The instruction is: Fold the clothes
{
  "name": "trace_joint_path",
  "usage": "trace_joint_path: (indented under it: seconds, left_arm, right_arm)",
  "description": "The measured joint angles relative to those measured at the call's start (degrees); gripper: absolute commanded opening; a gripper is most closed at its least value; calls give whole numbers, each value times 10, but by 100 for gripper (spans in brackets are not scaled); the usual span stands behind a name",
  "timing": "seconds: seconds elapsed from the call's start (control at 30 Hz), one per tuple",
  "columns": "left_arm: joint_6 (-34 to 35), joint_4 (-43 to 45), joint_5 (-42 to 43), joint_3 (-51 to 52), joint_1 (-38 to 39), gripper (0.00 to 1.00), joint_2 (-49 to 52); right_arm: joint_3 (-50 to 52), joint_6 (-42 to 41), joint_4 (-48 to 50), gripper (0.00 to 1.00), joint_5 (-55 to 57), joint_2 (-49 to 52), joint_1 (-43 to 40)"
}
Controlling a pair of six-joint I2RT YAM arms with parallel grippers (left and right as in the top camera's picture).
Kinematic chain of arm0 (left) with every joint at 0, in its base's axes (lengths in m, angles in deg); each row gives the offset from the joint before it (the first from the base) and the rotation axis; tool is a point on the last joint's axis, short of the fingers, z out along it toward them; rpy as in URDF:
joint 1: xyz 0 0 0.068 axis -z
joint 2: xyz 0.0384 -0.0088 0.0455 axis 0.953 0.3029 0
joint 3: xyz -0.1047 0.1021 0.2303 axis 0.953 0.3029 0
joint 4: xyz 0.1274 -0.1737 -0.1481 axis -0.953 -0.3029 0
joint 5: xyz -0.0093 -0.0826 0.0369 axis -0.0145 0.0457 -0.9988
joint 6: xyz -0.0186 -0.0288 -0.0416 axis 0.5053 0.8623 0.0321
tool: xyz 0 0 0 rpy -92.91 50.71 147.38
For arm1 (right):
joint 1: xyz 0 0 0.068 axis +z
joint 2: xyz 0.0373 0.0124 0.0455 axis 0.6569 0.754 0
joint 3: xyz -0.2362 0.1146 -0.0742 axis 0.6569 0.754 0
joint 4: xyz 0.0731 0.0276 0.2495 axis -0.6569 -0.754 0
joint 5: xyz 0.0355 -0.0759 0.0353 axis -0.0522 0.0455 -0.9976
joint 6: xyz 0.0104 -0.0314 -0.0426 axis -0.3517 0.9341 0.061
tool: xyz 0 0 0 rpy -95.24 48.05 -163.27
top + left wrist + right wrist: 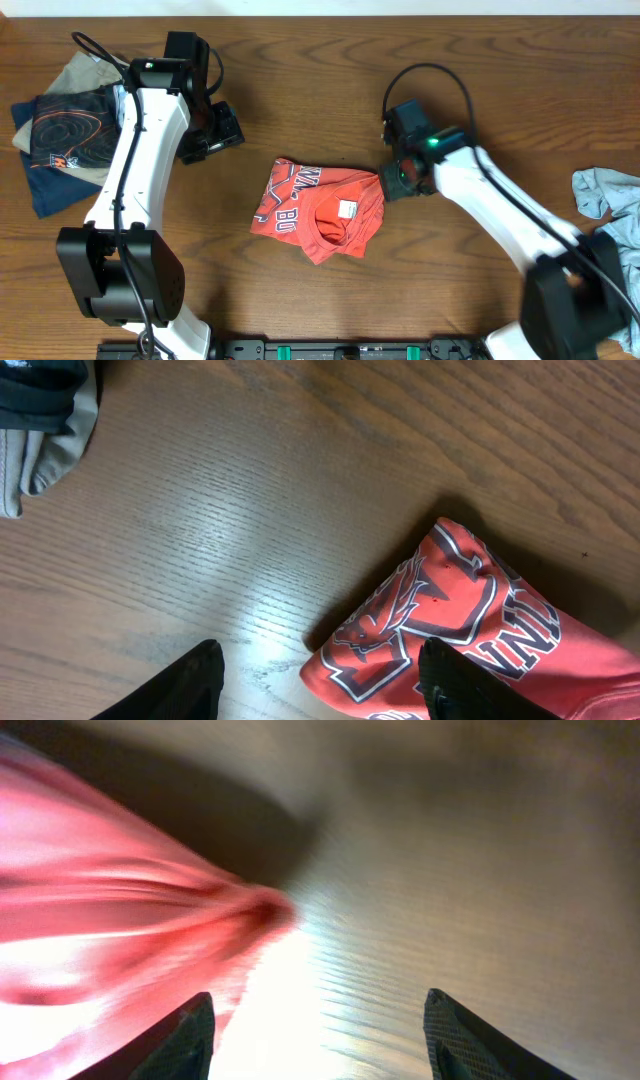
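shirt (322, 208) sits bunched at centre of bench (300, 60). right gripper (392, 178) is spread apart at its right edge, nothing clamped; left gripper (218, 135) spread too, well clear. suggest pinching one layer at the edge, then pulling flat before any fold.

Overhead looks straight down; both close wrist views share the T-shirt (330, 195).
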Motion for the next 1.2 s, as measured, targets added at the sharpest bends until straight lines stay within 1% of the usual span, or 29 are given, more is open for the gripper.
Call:
trace_joint_path:
  seconds: [0.13, 0.23, 0.4, 0.47, 0.6, 0.7, 0.77, 0.8, 0.83, 0.87, 0.97, 1.1, 1.2]
  left_arm:
    - [0, 0, 0, 0, 0, 64, 0]
    - [0, 0, 0, 0, 0, 64, 0]
    - [0, 0, 0, 0, 0, 64, 0]
    - [0, 0, 0, 0, 0, 64, 0]
    - [0, 0, 0, 0, 0, 64, 0]
    - [0, 0, 0, 0, 0, 64, 0]
    - [0, 0, 0, 0, 0, 64, 0]
    - [0, 0, 0, 0, 0, 64, 0]
    - [0, 0, 0, 0, 0, 64, 0]
    - [0, 0, 0, 0, 0, 64, 0]
    - [0, 0, 0, 0, 0, 64, 0]
    - [0, 0, 0, 0, 0, 64, 0]
    - [0, 0, 0, 0, 0, 64, 0]
  right_arm:
    - [-21, 27, 4, 64, -88, -63, 0]
    - [-24, 42, -7, 63, -152, -69, 5]
    - [-24, 60, -20, 57, -220, -31, 43]
    - [-24, 63, -31, 57, -235, -9, 67]
    - [-24, 69, -52, 60, -251, 27, 109]
    - [-24, 70, -64, 58, -256, 47, 131]
    - [-24, 75, -71, 47, -257, 56, 142]
    - [-24, 76, -74, 36, -257, 60, 148]
    - [-24, 79, -76, 31, -257, 63, 151]
    - [-24, 79, -78, 29, -256, 65, 155]
    - [-21, 77, -78, 30, -240, 66, 162]
    - [-7, 78, -75, 38, -220, 66, 162]
    - [5, 79, -72, 40, -216, 66, 163]
